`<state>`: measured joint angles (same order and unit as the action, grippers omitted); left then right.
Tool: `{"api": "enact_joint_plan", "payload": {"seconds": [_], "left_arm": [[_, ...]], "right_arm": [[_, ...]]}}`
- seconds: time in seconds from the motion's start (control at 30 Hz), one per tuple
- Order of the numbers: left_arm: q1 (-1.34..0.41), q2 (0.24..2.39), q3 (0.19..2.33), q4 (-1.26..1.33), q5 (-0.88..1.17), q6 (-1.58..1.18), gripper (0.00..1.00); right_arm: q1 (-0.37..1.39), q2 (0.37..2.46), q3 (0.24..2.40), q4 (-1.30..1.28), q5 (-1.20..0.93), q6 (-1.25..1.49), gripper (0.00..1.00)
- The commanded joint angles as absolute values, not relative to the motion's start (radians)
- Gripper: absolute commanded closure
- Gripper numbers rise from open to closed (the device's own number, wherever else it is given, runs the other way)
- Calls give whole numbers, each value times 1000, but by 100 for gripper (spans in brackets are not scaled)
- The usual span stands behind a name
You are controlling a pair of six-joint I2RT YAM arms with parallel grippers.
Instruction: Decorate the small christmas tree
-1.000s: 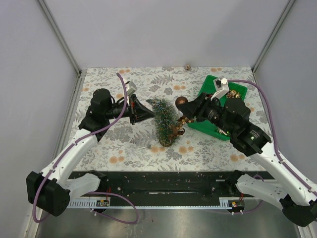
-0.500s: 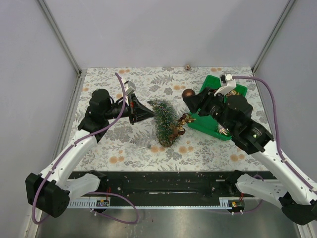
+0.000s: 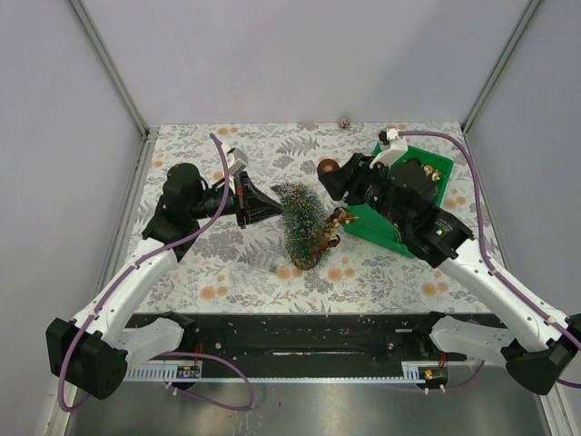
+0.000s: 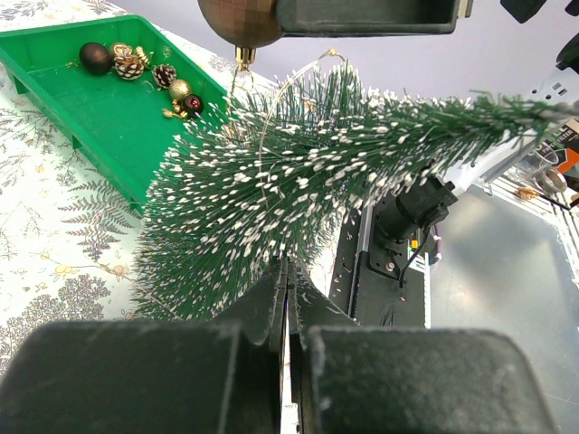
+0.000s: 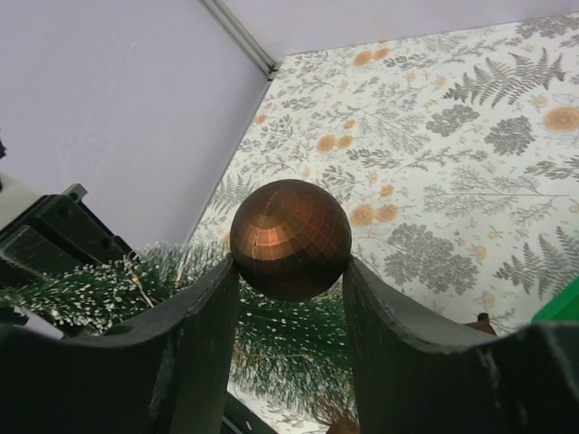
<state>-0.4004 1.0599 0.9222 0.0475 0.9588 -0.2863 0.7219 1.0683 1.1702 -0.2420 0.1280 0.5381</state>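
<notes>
The small christmas tree [image 3: 298, 222] leans tilted over the flowered cloth, its frosted green bristles filling the left wrist view [image 4: 298, 181]. My left gripper [image 3: 265, 202] is shut with its tips buried in the tree's bristles [image 4: 286, 271]. The tree's base is hidden. Gold and brown ornaments [image 3: 329, 227] hang on the tree's right side. My right gripper [image 3: 332, 174] is shut on a shiny brown ball ornament [image 5: 289, 237], held just above and to the right of the tree. That ball [image 4: 240, 18] and its gold cap show at the top of the left wrist view.
A green tray [image 3: 374, 232] lies at the right, partly under the right arm, with several small baubles and pinecones [image 4: 136, 63] at its far end. One small ornament [image 3: 345, 121] lies by the back wall. Grey walls close three sides.
My right gripper has carried the brown ball away from the tree's side, toward the back, then slightly left. The left arm and the tree have stayed put.
</notes>
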Motion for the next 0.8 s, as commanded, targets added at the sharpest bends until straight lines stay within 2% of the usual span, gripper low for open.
{"api": "enact_joint_plan", "payload": {"seconds": [0.0,0.3,0.77], "left_arm": [[-402,1032,919,112,959,-288,100],[-406,1063,949,115,953,-284,100],[-449,1173,1064,83,945,-235,100]], "right_arm": [[730,1052,1138,-123,32,590,81],[730,991,974,-45,-69,739,82],[730,891,991,-60,-61,747,82]]}}
